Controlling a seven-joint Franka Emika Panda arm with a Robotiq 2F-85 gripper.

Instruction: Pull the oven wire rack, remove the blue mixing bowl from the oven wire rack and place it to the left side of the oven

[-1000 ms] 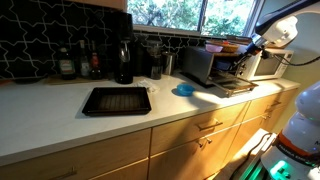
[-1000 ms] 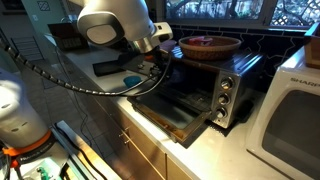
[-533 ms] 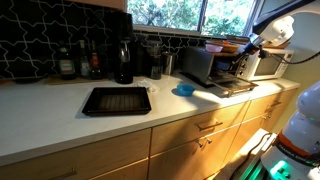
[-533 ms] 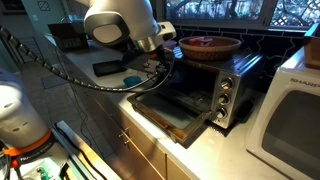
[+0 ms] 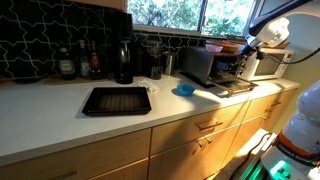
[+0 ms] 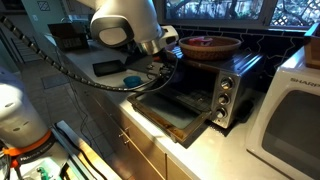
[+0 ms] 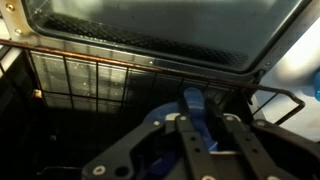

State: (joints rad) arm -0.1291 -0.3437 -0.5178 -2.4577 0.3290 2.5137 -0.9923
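In the wrist view my gripper (image 7: 207,118) is shut on the rim of the blue mixing bowl (image 7: 193,101). The bowl hangs just above the oven wire rack (image 7: 90,85), whose thin wires run across the left half. The oven (image 5: 205,63) stands at the far end of the counter with its glass door (image 6: 175,112) folded down. It also shows in an exterior view (image 6: 222,85). In both exterior views my gripper (image 6: 165,47) hovers at the oven's open front, above the door (image 5: 245,52). There the bowl is hidden behind the gripper.
A flatter light-blue dish (image 5: 183,90) lies on the counter beside the oven and a black baking tray (image 5: 115,100) further along. Bottles and a dark jug (image 5: 123,62) stand by the wall. A microwave (image 6: 290,115) stands on the oven's other side. A wooden bowl (image 6: 208,45) sits on the oven.
The arm has come down a little and shifted slightly sideways in both exterior views. The dish, the tray and the oven door have not moved.
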